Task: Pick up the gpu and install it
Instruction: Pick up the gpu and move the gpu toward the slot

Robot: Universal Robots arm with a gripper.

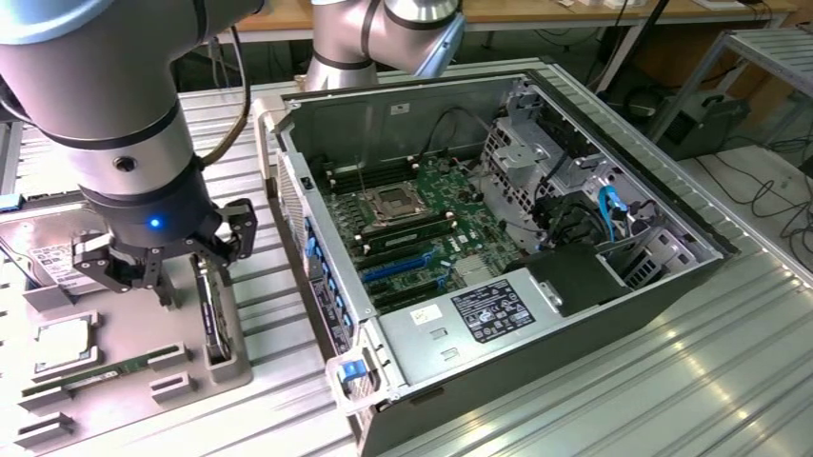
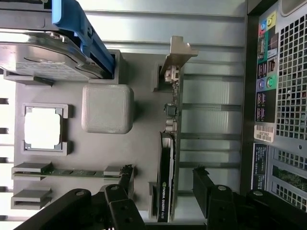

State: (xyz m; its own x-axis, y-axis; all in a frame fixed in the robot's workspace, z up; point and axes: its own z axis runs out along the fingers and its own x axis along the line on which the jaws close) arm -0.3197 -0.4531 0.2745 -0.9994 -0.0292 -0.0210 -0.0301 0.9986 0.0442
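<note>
- Claw (image 1: pixel 193 281) hangs with its fingers spread apart, gripping nothing, one on either side of the gpu (image 2: pixel 167 163).
- Gpu stands on edge in the grey tray (image 2: pixel 144 124) on the table (image 1: pixel 711 362), beside the open computer case (image 1: pixel 508 238).

Hidden behind the gripper (image 1: pixel 193 286) in the exterior view: one end of the gpu (image 1: pixel 216 328), standing in the slot along the tray's (image 1: pixel 128 328) edge nearest the computer case (image 1: pixel 508 400), and part of the hard drive (image 1: pixel 49 259). Cut off by the picture's edge: the tray's side away from the case. In the wrist view, cut off likewise: hard drive and case rear; gpu's end opposite the bracket lost behind the gripper's body. Too small to read: power supply label (image 1: pixel 489 309), rear stickers (image 2: pixel 263 103).
</note>
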